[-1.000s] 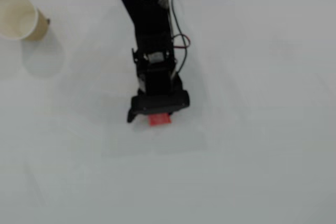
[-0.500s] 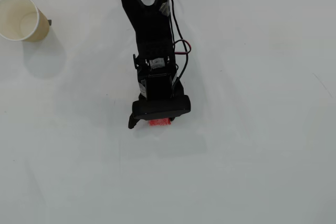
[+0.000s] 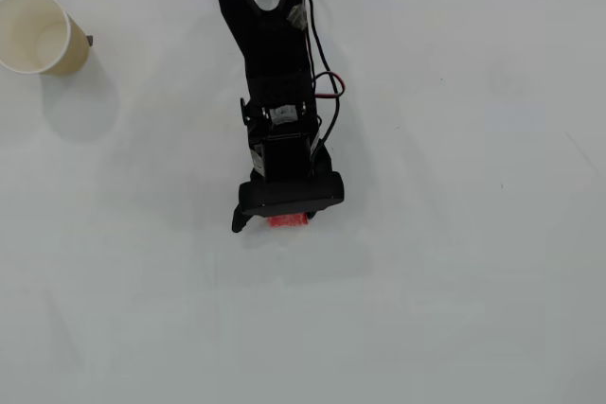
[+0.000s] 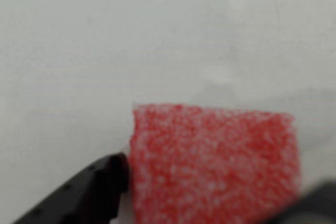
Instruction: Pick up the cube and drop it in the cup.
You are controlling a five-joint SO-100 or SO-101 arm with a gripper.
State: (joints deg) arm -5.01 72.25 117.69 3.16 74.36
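One black arm (image 3: 270, 63) is seen in the overhead view, reaching from the top edge down toward the middle of the white tabletop (image 3: 473, 281). Red and black wires (image 3: 327, 82) are looped along the right side of the arm in that view. The hand (image 3: 284, 219) is pointed down at the tabletop, and most of it is hidden beneath its own wide black housing.

The cube (image 3: 288, 220) is seen from overhead only as a narrow red strip showing at the lower edge of that housing. In the wrist view the cube (image 4: 215, 166) fills the lower middle of the picture, red with a pale speckled surface, lying on the tabletop (image 4: 105, 51). One black fingertip (image 4: 113, 174) is seen against the left face of the cube, touching it or very nearly so. A dark blurred shape is seen at the lower right corner, beside the right face of the cube; contact there cannot be told. The cube is thus bracketed by the two fingers of the hand (image 4: 210, 182), but it is not actually clamped.

The cup (image 3: 38, 32) is noted near the upper left corner of the overhead view, well apart from the arm and cube. Its cream interior is visible, tan outer wall to the right, a soft shadow below.
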